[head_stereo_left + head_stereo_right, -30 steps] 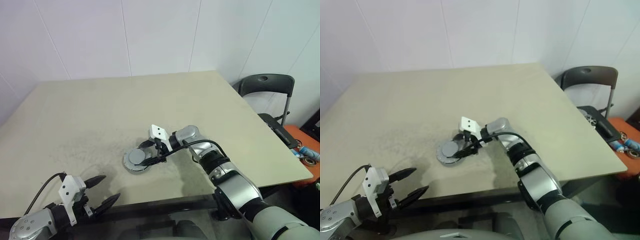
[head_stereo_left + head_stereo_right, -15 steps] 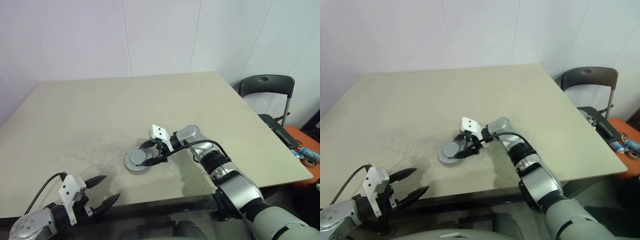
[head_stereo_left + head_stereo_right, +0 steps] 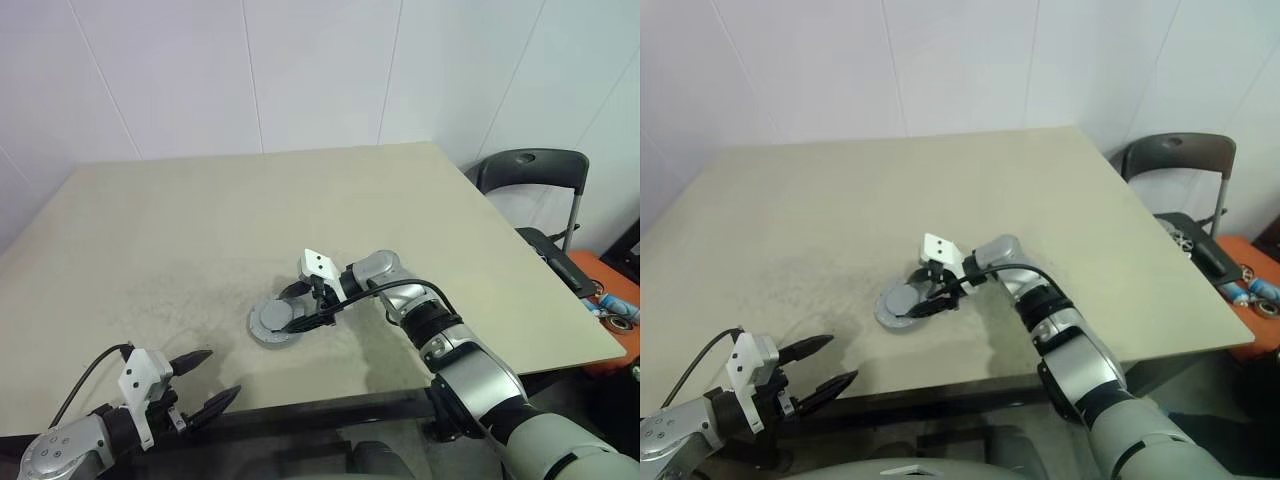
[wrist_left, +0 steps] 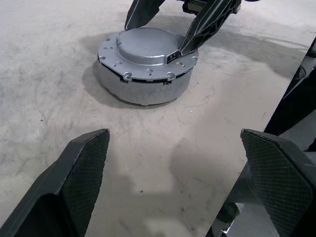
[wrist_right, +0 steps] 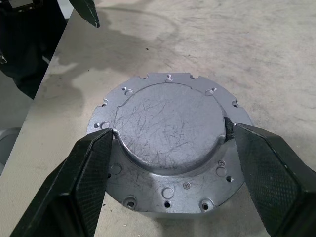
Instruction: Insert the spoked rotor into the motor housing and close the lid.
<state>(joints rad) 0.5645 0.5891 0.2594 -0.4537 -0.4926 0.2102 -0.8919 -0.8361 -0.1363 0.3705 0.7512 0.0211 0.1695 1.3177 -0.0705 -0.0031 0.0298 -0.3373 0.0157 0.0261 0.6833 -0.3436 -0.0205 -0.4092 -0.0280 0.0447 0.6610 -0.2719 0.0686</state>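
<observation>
- While the motor housing [image 3: 274,322] sits on the beige table [image 3: 200,230], near the middle of its near half, the lid [image 5: 170,126] lies flat on top of it, a silver-grey disc with a raised round centre and small holes around its notched edge.
- The right gripper [image 3: 297,306] reaches in from the right and pinches the lid's raised centre, one black finger at each side of it; the fingertips [image 5: 101,140] touch that edge.
- The left gripper [image 3: 205,383] hangs at the table's near left edge, well apart from the housing, with its two black fingers spread wide and nothing between them.
- A dark folding chair [image 3: 535,170] stands past the table's far right corner.
</observation>
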